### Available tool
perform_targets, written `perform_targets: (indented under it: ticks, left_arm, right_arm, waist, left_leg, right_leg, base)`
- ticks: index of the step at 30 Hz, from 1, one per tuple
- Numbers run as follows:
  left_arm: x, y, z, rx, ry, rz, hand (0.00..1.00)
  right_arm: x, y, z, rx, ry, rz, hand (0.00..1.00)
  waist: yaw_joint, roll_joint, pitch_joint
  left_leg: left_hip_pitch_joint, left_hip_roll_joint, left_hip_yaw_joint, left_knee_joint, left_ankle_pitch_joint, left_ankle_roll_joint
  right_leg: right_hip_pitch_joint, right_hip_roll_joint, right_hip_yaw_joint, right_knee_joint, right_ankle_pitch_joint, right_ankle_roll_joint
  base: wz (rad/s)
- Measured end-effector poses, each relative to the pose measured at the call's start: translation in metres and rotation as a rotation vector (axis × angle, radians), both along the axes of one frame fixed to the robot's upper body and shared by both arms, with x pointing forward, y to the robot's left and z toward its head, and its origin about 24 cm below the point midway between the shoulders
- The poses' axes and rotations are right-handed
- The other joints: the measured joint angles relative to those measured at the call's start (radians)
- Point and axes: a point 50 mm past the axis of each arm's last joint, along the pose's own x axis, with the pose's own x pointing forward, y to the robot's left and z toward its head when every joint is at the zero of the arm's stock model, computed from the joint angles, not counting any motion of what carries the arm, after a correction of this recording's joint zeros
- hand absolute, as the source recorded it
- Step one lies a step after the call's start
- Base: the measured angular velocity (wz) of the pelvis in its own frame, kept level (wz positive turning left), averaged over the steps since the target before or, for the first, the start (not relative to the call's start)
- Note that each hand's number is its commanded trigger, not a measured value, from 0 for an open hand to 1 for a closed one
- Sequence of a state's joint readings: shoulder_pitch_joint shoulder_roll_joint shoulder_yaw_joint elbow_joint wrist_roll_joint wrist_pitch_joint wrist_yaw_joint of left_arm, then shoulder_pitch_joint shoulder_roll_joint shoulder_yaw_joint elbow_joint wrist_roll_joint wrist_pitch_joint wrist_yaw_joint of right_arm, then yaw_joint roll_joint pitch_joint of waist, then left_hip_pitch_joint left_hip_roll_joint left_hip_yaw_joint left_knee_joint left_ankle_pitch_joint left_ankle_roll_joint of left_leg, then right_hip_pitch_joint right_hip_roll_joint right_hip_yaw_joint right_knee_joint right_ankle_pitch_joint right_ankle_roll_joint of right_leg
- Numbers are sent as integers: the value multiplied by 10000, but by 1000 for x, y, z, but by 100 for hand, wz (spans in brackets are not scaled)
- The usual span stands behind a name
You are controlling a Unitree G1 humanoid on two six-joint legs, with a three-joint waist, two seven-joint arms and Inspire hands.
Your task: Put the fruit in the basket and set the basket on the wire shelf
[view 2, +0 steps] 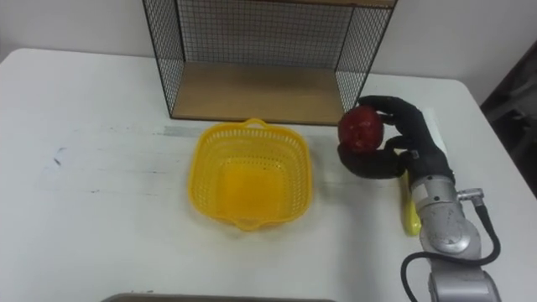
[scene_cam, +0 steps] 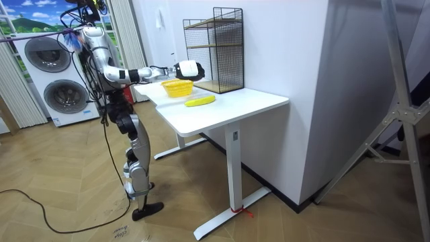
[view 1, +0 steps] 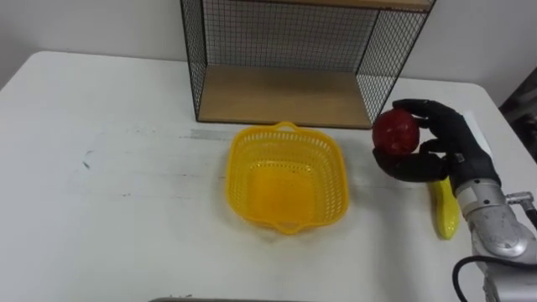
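White table (view 1: 101, 218), one, with a few small dark scuffs near its left side.

Wire shelf (view 1: 285, 33), one: black mesh on the sides and back, with a wooden board (view 1: 285, 94) as its floor. It stands at the table's far edge, its open front facing the robot.

Yellow basket (view 1: 239, 180), one: plastic lattice with a small handle at the near and far rims. It is upright and holds nothing, and it sits on the table just in front of the shelf's opening.

Red fruit (view 1: 395, 132), one: round, held off the table to the right of the basket, near the shelf's front right corner.

Right hand (view 1: 445, 147), one: black, with fingers over the top of the red fruit and thumb under it, curled round it.

Banana (view 1: 445, 210), one: yellow, lying on the table below the hand's wrist, well apart from the basket.

Room view: the robot stands at the table's end on the room view's left, one arm stretched over the tabletop. Washing machines (scene_cam: 46, 54), two, are stacked behind it.
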State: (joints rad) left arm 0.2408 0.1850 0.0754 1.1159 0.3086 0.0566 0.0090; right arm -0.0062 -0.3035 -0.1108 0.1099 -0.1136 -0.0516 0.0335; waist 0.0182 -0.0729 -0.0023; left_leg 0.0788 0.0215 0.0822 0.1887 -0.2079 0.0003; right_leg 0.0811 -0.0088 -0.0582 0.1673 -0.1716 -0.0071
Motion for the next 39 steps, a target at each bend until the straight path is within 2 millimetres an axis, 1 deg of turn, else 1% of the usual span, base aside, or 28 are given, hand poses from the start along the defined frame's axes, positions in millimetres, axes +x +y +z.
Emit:
perform_targets:
  ticks: [5, 10, 14, 19, 24, 26, 30, 32, 35, 39]
  left_arm:
    - [0, 0, 0, -9, -36, -9, 0]
    - [1, 0, 0, -26, -115, -37, 0]
    - [0, -1, 0, -47, -78, -26, 0]
    - [1, -3, -1, -115, -92, -36, 0]
    - [5, -4, -1, -142, -141, -288, 0]
    - [10, -5, -1, -135, -214, -488, 0]
    - [17, -5, -1, -108, -361, -590, 0]
    - [18, -4, -1, -45, -387, -603, 0]
    - [23, -4, 0, -36, -501, -629, 0]
    - [24, -4, 0, -36, -526, -632, 0]
  right_arm:
    - [1, 4, 10, -49, -394, 246, 100]
    - [2, 6, 13, -68, -498, 349, 100]
    - [2, 10, 23, -148, -812, 716, 100]
    - [2, 18, 35, -397, -1075, 1481, 100]
    - [2, 24, 37, -383, -1091, 1851, 100]
    - [3, 29, 35, -374, -1015, 2066, 100]
    - [3, 44, 34, -407, -933, 2730, 100]
    - [2, 55, 34, -424, -883, 3281, 100]
    - [1, 62, 34, -446, -825, 3681, 100]
    - [0, 69, 34, -623, -743, 4101, 100]
  waist:
    - [-96, 24, 5]
    - [-103, 32, 7]
    - [-103, 72, 24]
    - [-94, 54, 31]
    - [11, 1, 63]
    - [104, -37, 79]
    - [212, -110, 67]
    - [254, -140, 51]
    - [415, -140, 54]
    - [478, -116, 66]
  left_leg:
    - [-10, 1, 3, 0, 0, 0]
    - [14, 7, 18, 0, 0, 0]
    - [25, 11, 21, -3, 0, 0]
    - [28, 11, 25, -11, 0, 0]
    - [-41, 11, 1, -50, 0, 0]
    - [-89, 16, 1, -9, -1, -1]
    - [-198, 19, -4, -4, 1, -3]
    - [-196, 21, -4, -7, 1, -4]
    - [-221, 22, -7, -6, -1, -5]
    - [-230, 27, -10, -4, -3, -8]
  right_leg:
    - [28, 1, 6, 22, 1, -1]
    - [39, 5, 23, 44, 3, -4]
    - [45, 10, 37, 61, 4, -5]
    - [41, 11, 50, 78, 4, -5]
    - [13, 26, 82, 66, 3, -4]
    - [-2, 31, 68, 47, 3, -5]
    - [-121, 40, 78, 45, 8, -13]
    - [-129, 41, 67, 42, 9, -13]
    - [-132, 38, 43, 40, 10, -13]
    - [-133, 35, 8, 39, 11, -13]
  base:
    - [0]
    - [0]
    - [0]
    - [0]
    - [0]
    - [2]
    - [0]
    - [0]
    - [0]
    - [1]
